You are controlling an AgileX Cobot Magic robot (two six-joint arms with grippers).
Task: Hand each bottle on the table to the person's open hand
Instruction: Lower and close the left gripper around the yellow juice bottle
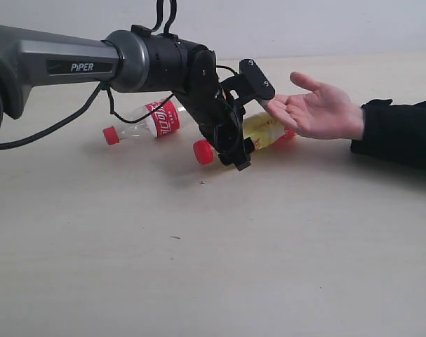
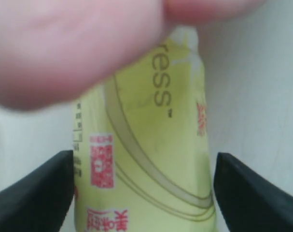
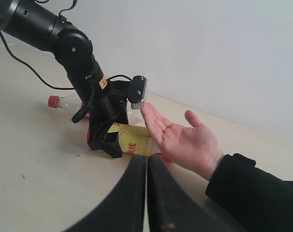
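Handover of yellow bottle is judged under way: it is straddled ungripped by wide-open left hand mid-frame; closing and lifting into palm is called for; right hand shut.

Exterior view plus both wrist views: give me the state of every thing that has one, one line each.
left gripper: open, jaws either side of yellow bottle
right gripper: shut, empty
yellow bottle: on its side, capped
red-label bottle: on its side, capped, untouched
hand: open, palm up, over yellow bottle's end
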